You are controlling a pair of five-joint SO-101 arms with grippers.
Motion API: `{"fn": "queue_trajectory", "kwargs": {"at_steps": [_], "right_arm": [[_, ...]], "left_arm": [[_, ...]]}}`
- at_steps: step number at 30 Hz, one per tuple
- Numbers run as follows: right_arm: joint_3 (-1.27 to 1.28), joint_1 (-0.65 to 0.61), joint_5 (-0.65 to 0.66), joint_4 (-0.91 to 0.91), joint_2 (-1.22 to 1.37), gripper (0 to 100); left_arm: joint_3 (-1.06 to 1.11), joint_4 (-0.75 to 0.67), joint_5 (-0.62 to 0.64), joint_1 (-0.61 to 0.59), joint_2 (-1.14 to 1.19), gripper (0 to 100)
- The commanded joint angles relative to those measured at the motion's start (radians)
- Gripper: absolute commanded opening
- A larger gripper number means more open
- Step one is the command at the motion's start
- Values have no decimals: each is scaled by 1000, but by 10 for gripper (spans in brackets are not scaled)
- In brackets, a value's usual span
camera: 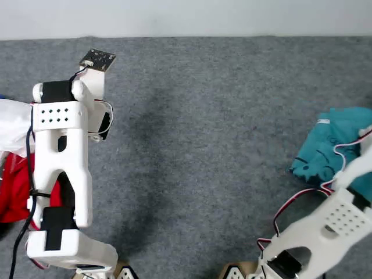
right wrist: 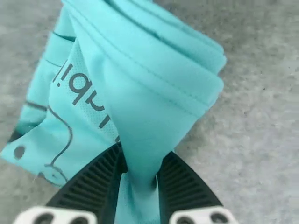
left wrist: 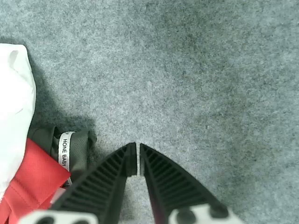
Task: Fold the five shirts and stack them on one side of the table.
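A crumpled teal shirt [camera: 336, 148] lies at the table's right edge. My right gripper [right wrist: 138, 179] is shut on a bunched fold of the teal shirt [right wrist: 140, 93], with cloth pinched between both black fingers. At the left edge lies a pile of a white shirt [camera: 11, 131] over a red shirt [camera: 14, 189]. In the left wrist view the white shirt [left wrist: 14, 107], the red shirt [left wrist: 32, 182] and a dark garment with a label [left wrist: 77, 144] lie close beside my left gripper [left wrist: 138, 158], which is shut on nothing above bare carpet.
Grey carpet [camera: 203, 133] covers the table between the two arms. The left arm's white body [camera: 61, 163] stands over the shirt pile. A pale wall strip [camera: 186, 17] runs along the far edge.
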Motion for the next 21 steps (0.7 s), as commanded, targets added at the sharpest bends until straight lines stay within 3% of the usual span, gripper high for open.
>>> {"fn": "queue_trajectory", "kwargs": {"at_steps": [1,5,12,16,21], "right_arm": [[-26,8,15,-62,33,17],[-40,8,6,-58,44,125],[-167,-5,-201,114,-67,374],[-173,-62,-222,200,-93,321],[-144,-119,-224,182,-42,65]], "left_arm": [[-4,23,-2,-9,-57,26],[-4,23,-2,-9,-57,26],[-4,23,-2,-9,-57,26],[-4,23,-2,-9,-57,26],[-4,23,-2,-9,-57,26]]}}
